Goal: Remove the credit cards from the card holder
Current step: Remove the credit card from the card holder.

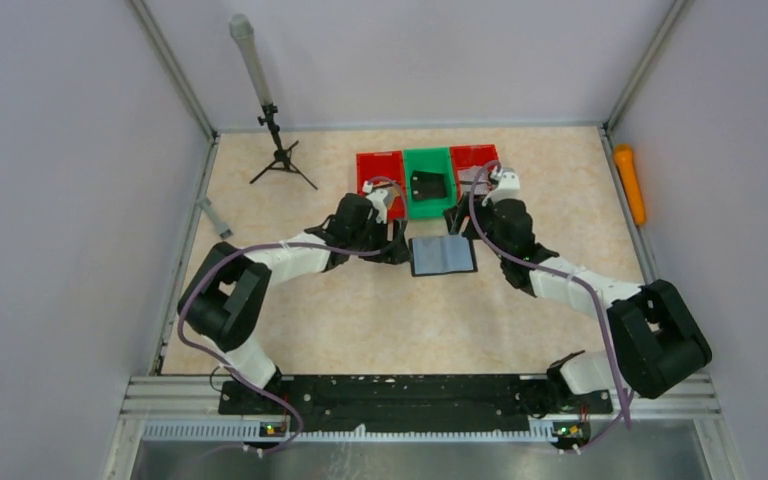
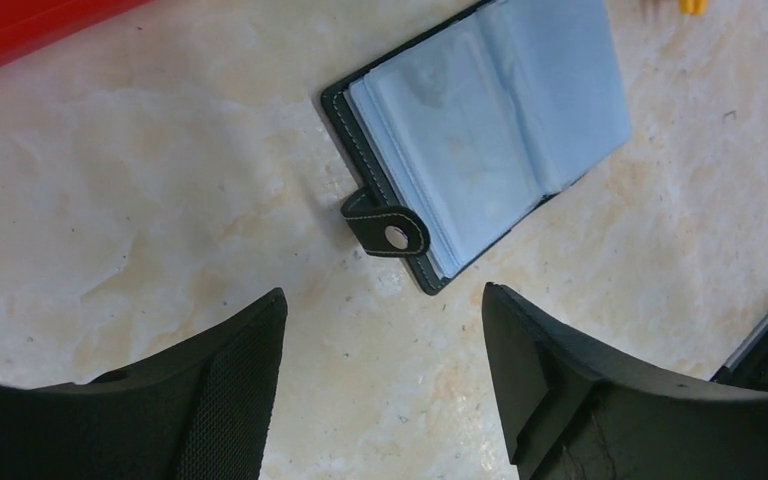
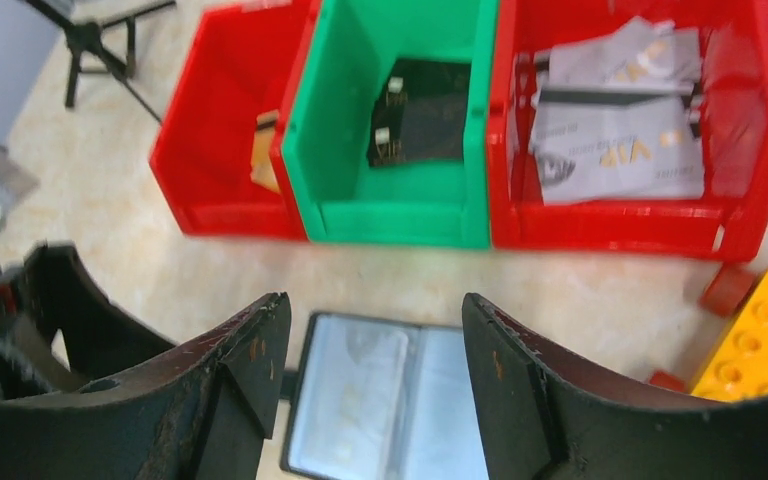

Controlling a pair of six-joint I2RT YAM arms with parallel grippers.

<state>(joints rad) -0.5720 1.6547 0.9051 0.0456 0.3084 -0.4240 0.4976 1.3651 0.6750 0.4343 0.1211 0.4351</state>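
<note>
The card holder (image 1: pixel 443 255) lies open and flat on the table, its pale grey-blue sleeves facing up. It also shows in the left wrist view (image 2: pixel 485 120), with its snap tab (image 2: pixel 385 228) at the near edge, and in the right wrist view (image 3: pixel 385 405). Several grey cards (image 3: pixel 615 140) lie in the right-hand red bin (image 3: pixel 750 215). My left gripper (image 2: pixel 383 330) is open and empty, just left of the holder. My right gripper (image 3: pixel 375 340) is open and empty, above the holder's far side.
Three bins stand behind the holder: a red bin (image 1: pixel 378 170) on the left, a green bin (image 1: pixel 430 205) holding a small black case (image 3: pixel 422 110), and the red bin with cards. Yellow and red bricks (image 3: pixel 760 335) lie at right. A tripod (image 1: pixel 278 150) stands back left.
</note>
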